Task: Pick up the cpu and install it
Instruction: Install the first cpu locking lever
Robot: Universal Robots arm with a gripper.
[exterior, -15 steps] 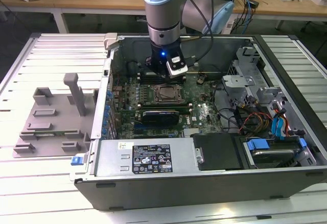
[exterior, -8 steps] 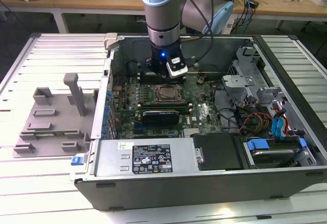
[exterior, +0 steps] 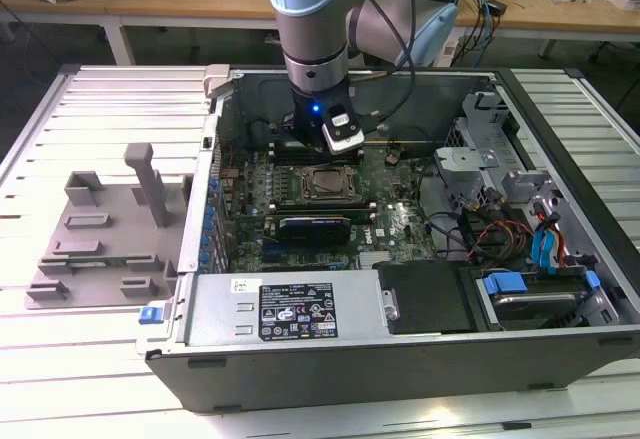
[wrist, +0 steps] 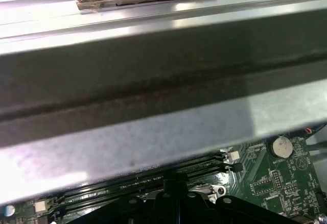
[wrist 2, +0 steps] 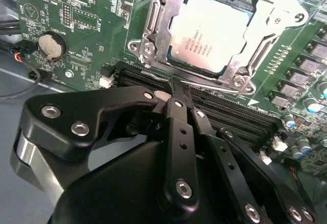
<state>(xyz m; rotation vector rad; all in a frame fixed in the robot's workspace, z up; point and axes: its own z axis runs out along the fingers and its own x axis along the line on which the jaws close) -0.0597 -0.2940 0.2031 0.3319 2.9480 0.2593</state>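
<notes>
Here the cpu (wrist 2: 212,32) sits in its socket, the hand's (wrist 2: 176,89) tips hidden.

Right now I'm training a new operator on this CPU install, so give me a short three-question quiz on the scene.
1. True or false: the cpu lies on the grey fixture outside the case.
2. In the second wrist view, the gripper is: A) beside the socket frame, above the memory slots; B) over the blue drive caddy.
3. Fill in: the round coin ____ sits on the green motherboard.

Key: 1 false; 2 A; 3 battery.
</notes>
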